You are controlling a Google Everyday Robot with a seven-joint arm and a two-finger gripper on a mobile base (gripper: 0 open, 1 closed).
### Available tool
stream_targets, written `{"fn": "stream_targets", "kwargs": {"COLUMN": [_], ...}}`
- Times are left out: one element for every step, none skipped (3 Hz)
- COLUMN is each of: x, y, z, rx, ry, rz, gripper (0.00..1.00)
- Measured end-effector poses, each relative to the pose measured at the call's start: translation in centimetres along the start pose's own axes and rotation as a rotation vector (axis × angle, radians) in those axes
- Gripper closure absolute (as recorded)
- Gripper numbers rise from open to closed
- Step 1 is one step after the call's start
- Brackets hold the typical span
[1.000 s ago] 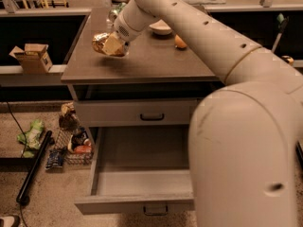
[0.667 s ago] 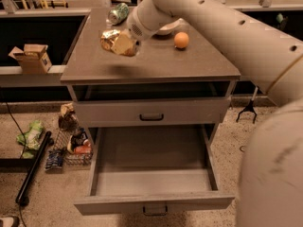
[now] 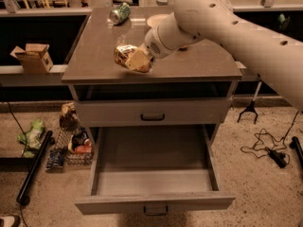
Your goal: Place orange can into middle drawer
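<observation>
My gripper (image 3: 134, 60) is shut on the orange can (image 3: 124, 54), a crushed golden can, and holds it just above the front left part of the cabinet top (image 3: 94, 56). The arm comes in from the upper right. The middle drawer (image 3: 151, 169) is pulled wide open below, its grey inside bare. Its front panel (image 3: 154, 203) faces me at the bottom. The top drawer (image 3: 152, 112) above it is shut.
A green-and-silver can (image 3: 120, 13) lies at the back left of the cabinet top, next to a pale plate (image 3: 156, 20). A cardboard box (image 3: 33, 56) sits on a shelf at left. Snack bags and a wire basket (image 3: 71, 143) lie on the floor at left; cables (image 3: 265, 148) at right.
The arm has carried the can forward, toward the front edge of the cabinet top. The arm now hides the orange fruit.
</observation>
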State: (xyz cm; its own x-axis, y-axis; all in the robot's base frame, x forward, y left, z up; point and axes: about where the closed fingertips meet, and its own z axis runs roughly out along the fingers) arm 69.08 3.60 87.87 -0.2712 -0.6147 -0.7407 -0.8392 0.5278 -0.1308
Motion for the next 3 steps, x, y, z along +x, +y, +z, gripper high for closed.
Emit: {"fn": "stream_targets", "kwargs": {"x": [0.9, 3.3, 9.1], "y": [1.5, 5.1, 10.2], "z": [-0.8, -2.7, -1.2], "rx": [-0.036, -0.089, -0.197], "ry": [-0.027, -0.055, 0.027], "rz": [-0.025, -0.072, -0.099], "gripper": [1.00, 1.00, 1.00]}}
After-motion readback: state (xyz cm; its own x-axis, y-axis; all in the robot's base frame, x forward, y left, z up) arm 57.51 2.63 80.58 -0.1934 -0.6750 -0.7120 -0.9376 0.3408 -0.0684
